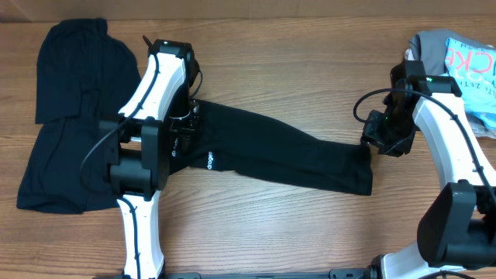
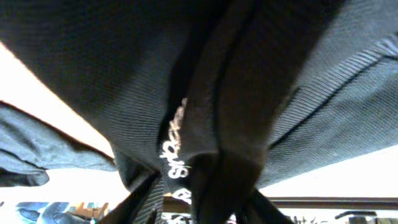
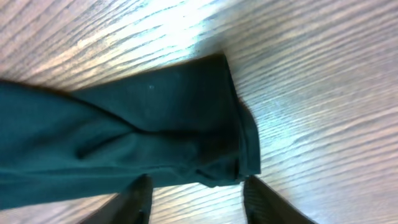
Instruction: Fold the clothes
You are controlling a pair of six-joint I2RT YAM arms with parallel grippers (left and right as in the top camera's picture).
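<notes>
Across the bench [image 1: 310, 232] middle lie black trousers [image 1: 287, 151], stretched long and not yet folded. At the waist the left end effector [image 1: 184, 122] is opening; the right end effector [image 3: 194, 194], fingers apart, straddles the hem. Most folding remains.

— What does the worktop [image 1: 294, 70] look like?
— Light wood, with the grain running side to side.
— What lies on it?
— Black trousers [image 1: 287, 155] stretch across the middle, hem end to the right, with a small white logo [image 1: 210, 161] nearer the left.
— And the edges?
— Far left, a black garment [image 1: 74, 70] touches a second dark garment [image 1: 58, 174] below it. In the far right corner, a light blue printed garment [image 1: 473, 62] overlaps a grey garment [image 1: 426, 45].
</notes>
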